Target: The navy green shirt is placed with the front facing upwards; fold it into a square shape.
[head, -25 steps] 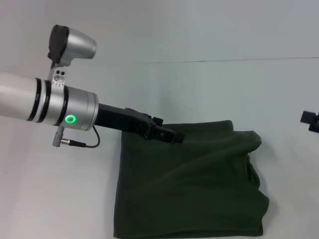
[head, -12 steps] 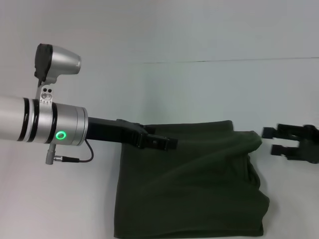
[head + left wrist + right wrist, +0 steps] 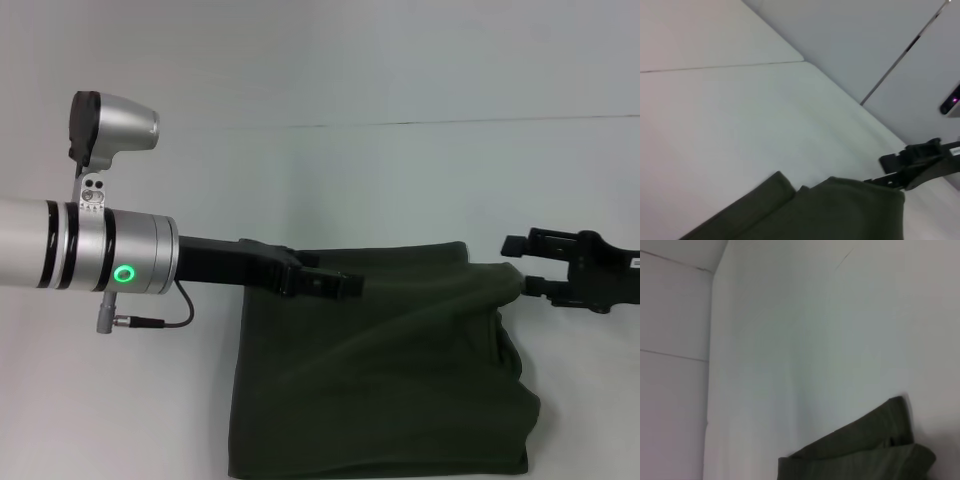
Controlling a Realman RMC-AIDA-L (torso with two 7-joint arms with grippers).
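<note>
The shirt point(image 3: 380, 370) lies folded into a rough dark green block on the white table point(image 3: 420, 180), toward the near edge of the head view, where its near hem runs almost out of sight. Its left edge is straight. Its right edge is lumpy, with a bulging fold and loose layers spilling outward. The far edge is straight along the middle, then rises into a raised corner at the far right. Bare table lies open beyond the far edge, to the left of the shirt, and to the right of it under the right arm.

The left gripper point(image 3: 345, 285) reaches in over the far left corner of the shirt, its dark fingers pointing right just above the cloth. They are spread apart, but I cannot tell whether they touch the fabric.

The right gripper point(image 3: 518, 265) comes in from the right, its 2 fingers spread apart, 1 above the other. The lower finger sits at the raised far right corner of the shirt; nothing is pinched.

The left wrist view shows what the head view hides: layered folds at the shirt's far edge and the right gripper point(image 3: 892, 170) with its lower finger right at the corner. The right wrist view shows only stacked shirt layers against bare table, no fingers.
</note>
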